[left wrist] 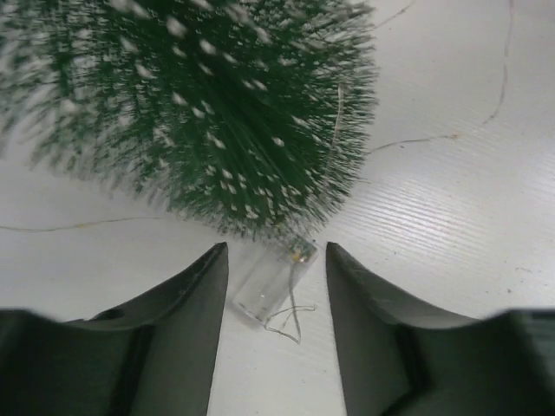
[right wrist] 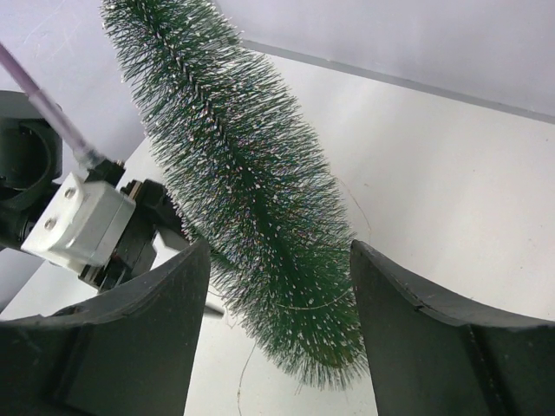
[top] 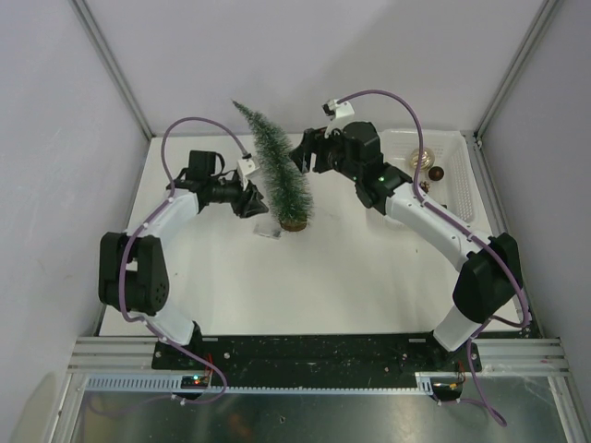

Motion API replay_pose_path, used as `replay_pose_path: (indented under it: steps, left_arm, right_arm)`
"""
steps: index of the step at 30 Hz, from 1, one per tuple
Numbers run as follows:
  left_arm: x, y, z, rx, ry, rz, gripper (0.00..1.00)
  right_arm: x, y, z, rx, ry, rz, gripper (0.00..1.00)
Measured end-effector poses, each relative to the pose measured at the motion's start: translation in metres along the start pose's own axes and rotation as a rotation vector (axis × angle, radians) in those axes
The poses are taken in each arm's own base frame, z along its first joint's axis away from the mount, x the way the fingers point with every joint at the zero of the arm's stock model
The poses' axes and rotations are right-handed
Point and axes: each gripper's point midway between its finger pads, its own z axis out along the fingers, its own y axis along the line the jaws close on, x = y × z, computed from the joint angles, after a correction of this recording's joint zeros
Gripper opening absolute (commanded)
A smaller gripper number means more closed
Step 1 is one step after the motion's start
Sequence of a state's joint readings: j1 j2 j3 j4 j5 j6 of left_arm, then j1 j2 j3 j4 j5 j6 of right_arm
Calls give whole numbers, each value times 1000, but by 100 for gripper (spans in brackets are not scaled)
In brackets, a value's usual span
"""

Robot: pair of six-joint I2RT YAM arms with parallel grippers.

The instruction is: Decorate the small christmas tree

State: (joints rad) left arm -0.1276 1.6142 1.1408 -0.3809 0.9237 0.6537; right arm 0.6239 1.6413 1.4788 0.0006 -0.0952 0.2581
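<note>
- The tree (top: 275, 161) stands on its wooden base (top: 294, 224) at mid-surface (top: 351, 277), with its tip leaning far-left.
- The left end effector (top: 251, 199) sits just left of the tree's lower part. It is released, with its fingers (left wrist: 186, 303) apart and gripping nothing.
- In the left wrist view a small clear box (left wrist: 270, 282) lies on the surface between those fingertips, under the lowest bristles. A thin wire (left wrist: 293, 322) curls off it.
- The right end effector (top: 303, 152) is just right of the tree at mid-height and also released, its jaws wide.
- In the right wrist view the bristles sit between the right fingers (right wrist: 156, 329). I cannot tell whether they touch.
- A white basket (top: 462, 189) sits far right, behind the right arm, holding a gold ball (top: 422, 159) and a dark ball (top: 436, 173).
</note>
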Motion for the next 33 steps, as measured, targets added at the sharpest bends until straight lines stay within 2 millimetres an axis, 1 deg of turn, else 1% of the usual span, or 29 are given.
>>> replay_pose_path:
  steps: [2,4,5,6,9,14,18,21,23,26,29,33]
  left_arm:
    - [-5,5,1,-23,1,6,23]
    - [-7,11,1,-48,4,5,9]
    - [-6,14,0,-66,11,5,5]
    - [-5,16,-2,-84,19,4,2]
    - [-1,17,-10,-133,35,13,1]
    - [4,7,-34,-210,44,29,0]
    - [2,15,-53,-289,45,26,0]
    - [4,22,-62,-333,52,10,0]
    - [8,23,-65,-355,60,-4,0]
    - [13,24,-69,-378,73,-29,0]
    - [13,26,-71,-400,79,-38,0]
    - [13,26,-73,-409,76,-59,0]
  right_arm:
    - [2,-1,0,1,3,0,69]
    - [3,-1,0,2,5,1,69]
    - [3,-1,0,2,7,1,69]
    - [3,-2,0,3,7,1,69]
    - [4,-4,-1,6,9,2,69]
    - [3,-6,-2,6,9,5,71]
    - [2,-7,-2,8,6,6,76]
    - [2,-6,-1,8,3,-4,78]
    - [4,-1,-1,5,3,-19,79]
    - [4,12,0,-13,3,-48,81]
    - [-4,28,6,-38,-12,-73,82]
    - [-14,49,21,-66,-34,-108,82]
